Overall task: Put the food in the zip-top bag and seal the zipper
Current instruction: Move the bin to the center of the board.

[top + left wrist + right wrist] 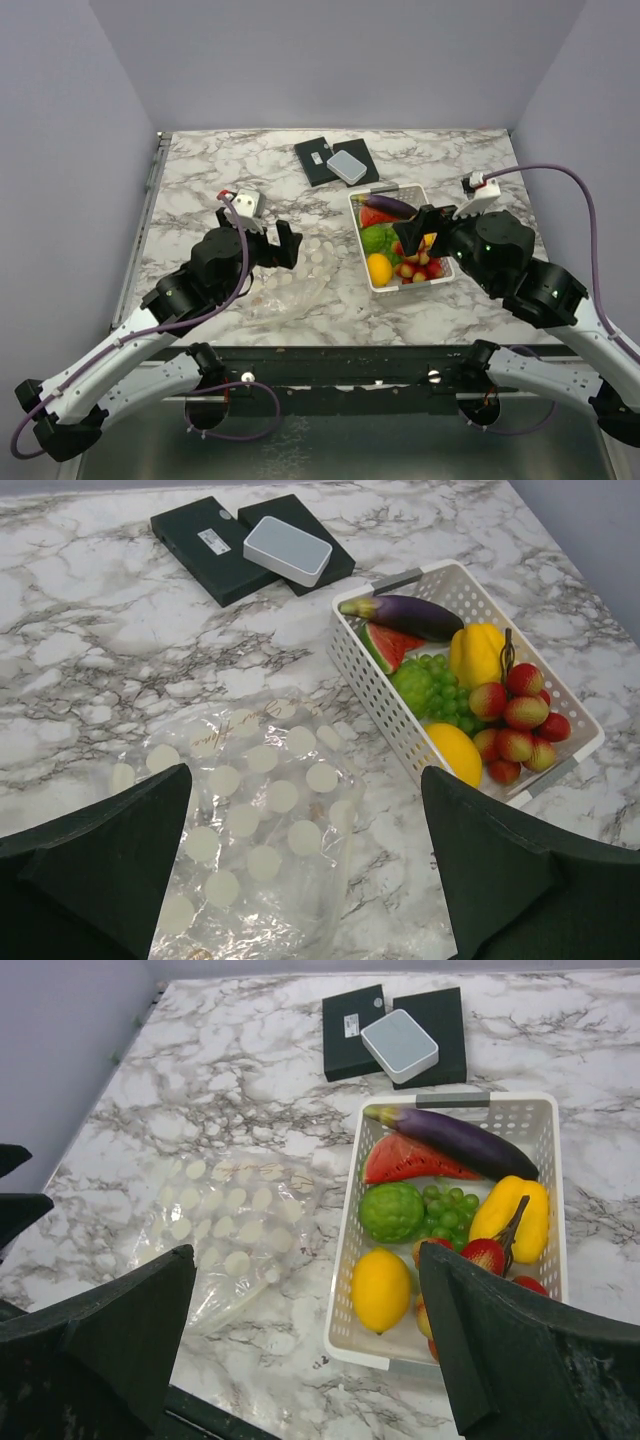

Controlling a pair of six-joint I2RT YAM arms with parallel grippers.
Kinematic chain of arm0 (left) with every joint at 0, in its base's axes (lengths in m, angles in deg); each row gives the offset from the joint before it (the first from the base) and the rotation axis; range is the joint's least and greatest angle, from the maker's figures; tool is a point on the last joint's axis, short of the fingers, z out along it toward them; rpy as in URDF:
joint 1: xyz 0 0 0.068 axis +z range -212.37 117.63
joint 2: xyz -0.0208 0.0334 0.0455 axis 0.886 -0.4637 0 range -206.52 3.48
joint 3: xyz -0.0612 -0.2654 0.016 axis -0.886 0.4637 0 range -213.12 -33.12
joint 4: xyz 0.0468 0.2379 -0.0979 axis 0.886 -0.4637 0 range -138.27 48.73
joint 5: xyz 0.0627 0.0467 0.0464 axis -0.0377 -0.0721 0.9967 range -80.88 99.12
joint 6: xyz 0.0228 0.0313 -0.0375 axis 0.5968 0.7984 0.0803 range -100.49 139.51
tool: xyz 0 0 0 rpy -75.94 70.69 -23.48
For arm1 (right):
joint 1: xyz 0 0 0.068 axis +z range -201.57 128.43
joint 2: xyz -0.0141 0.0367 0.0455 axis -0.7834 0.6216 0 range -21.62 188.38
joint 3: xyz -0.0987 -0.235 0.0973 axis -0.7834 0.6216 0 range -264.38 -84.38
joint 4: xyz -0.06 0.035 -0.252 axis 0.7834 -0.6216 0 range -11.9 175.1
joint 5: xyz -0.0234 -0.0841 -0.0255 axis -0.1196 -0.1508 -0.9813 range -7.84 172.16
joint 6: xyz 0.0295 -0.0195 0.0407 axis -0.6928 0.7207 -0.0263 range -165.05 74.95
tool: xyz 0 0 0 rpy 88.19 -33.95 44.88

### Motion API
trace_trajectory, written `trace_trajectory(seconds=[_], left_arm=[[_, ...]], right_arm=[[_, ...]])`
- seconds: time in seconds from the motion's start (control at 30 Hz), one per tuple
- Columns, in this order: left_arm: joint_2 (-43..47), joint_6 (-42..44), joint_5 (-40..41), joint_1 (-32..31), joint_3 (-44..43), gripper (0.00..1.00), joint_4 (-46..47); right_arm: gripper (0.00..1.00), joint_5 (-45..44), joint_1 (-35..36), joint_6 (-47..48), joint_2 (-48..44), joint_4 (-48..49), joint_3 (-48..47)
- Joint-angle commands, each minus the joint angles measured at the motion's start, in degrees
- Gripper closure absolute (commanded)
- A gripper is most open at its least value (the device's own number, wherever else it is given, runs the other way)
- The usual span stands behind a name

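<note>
The zip-top bag (260,810) lies flat and crumpled on the marble worktop (200,170), just to the left of the white basket (345,1250). That placement lets one arm tend the bag while the other fetches. The left pincer (305,775) hangs over the bag, released, with its jaws spread wide and nothing between them. It looks poised to pin or lift the film. The right pincer (307,1250) is likewise wide apart and empty, hovering above the basket, where all the food sits. The lemon (381,1288) is at the near left corner and the grapes (450,1210) are in the middle. The watermelon slice (405,1163) and eggplant (465,1140) lie toward the far end, and the strawberries (520,715) are near the right wall. Nothing is in the bag yet, so I judge the task to be at its very start. The zipper is hard to find, since the clear plastic blurs into the marble, and I cannot tell which edge is the mouth. Two black boxes (325,160) and a small pale case (347,166) lie at the far side, well apart from the work.
</note>
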Motion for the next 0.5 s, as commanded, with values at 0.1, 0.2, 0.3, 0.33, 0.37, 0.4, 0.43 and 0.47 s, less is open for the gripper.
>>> trace_trajectory(seconds=[0.1, 0.2, 0.3, 0.33, 0.37, 0.4, 0.43, 0.47], left_arm=[[-0.3, 0.6, 1.0, 0.0, 2.9, 0.01, -0.5], [-0.6, 0.7, 1.1, 0.0, 4.2, 0.01, -0.1], [-0.5, 0.7, 0.5, -0.1, 4.7, 0.01, -0.1], [-0.3, 0.6, 0.4, 0.0, 4.9, 0.01, -0.2], [0.0, 0.6, 0.5, 0.0, 5.1, 0.01, -0.1], [0.3, 0.7, 0.8, 0.0, 5.3, 0.01, -0.2], [0.6, 0.7, 1.2, 0.0, 5.5, 0.01, -0.1], [1.0, 0.8, 1.6, 0.0, 5.6, 0.01, -0.2]], right_arm=[[0.0, 1.8, 0.3, -1.8, 1.9, -5.8, -1.7], [0.0, 3.5, 0.3, -1.2, 2.5, -5.4, -1.2], [0.0, 5.1, 0.3, -0.4, 3.1, -4.4, -0.7], [0.0, 5.8, 0.3, -0.1, 3.5, -4.3, -0.8], [0.0, 6.6, 0.3, 0.2, 3.9, -4.4, -1.0], [0.0, 7.3, 0.3, 0.5, 4.6, -4.4, -1.2], [0.0, 7.8, 0.3, 0.6, 5.4, -4.4, -1.4], [0.01, 8.2, 0.3, 0.7, 6.2, -4.5, -1.5]])
